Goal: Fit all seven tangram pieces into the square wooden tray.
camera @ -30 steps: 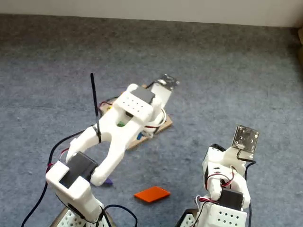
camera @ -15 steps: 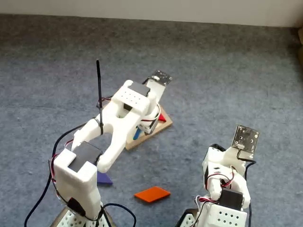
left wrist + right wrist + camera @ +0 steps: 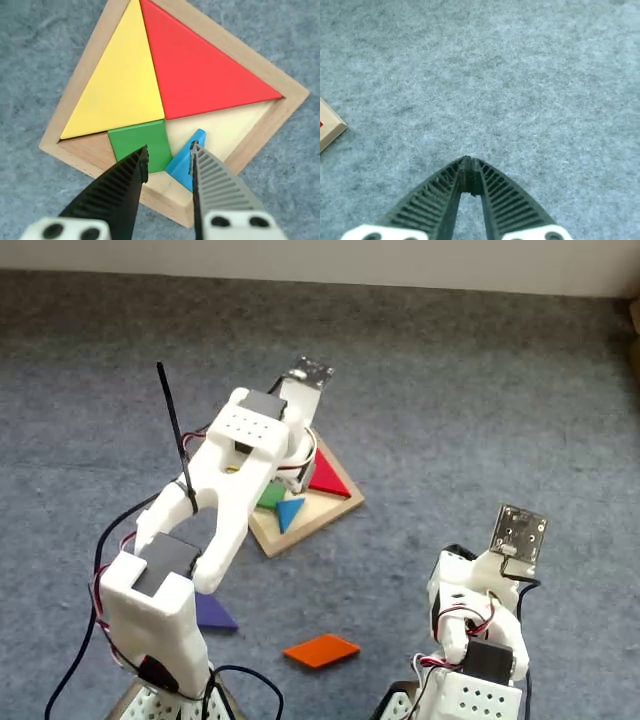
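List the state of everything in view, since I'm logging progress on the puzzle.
tray: partly filled, bare wood showing.
yellow triangle: seated in tray.
red triangle: seated in tray.
green square: in tray.
blue triangle: in tray, beside green square.
orange piece: on carpet, outside tray.
purple piece: on carpet, outside tray.
left gripper: fingers open, above tray.
right gripper: fingers shut, over carpet.

White shells are covering the left arm (image 3: 232,490) and right arm (image 3: 462,592); black servo blocks and red wires are showing between them. Ribbed fingers, one black, one grey, are lining the left gripper (image 3: 169,148); dark ones are lining the right gripper (image 3: 470,161).
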{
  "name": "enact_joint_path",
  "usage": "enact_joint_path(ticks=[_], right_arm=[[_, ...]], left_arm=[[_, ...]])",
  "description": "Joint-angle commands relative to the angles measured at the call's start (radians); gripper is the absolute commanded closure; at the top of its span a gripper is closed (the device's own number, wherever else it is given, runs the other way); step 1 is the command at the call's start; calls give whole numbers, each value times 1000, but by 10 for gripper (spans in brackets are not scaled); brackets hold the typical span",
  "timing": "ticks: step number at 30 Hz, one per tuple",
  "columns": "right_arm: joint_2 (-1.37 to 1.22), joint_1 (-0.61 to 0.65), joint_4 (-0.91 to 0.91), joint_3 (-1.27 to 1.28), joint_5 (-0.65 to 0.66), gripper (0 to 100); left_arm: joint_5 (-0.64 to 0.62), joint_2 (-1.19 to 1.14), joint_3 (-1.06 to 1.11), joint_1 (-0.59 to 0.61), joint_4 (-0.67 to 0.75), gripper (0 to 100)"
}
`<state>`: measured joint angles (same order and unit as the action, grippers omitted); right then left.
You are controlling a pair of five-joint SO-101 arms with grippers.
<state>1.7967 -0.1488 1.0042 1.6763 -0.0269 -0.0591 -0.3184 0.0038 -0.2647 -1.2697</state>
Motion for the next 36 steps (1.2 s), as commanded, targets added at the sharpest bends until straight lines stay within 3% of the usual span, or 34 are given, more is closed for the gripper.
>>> enact_joint_path(ticks=[1,7,19,26,36], right_arm=[[16,-7,-4,111,0,987],[16,-7,-4,111,0,987],[16,-8,-5,111,0,987],[16,-8,-5,111,0,987],[16,-8,-5,111,0,987]], left_arm=[[9,19,-71,8,-17,846],[9,19,-110,2,-147,847],[26,7,-39,21,-144,895],[95,7,88,48,32,891],[94,15,91,54,100,895]])
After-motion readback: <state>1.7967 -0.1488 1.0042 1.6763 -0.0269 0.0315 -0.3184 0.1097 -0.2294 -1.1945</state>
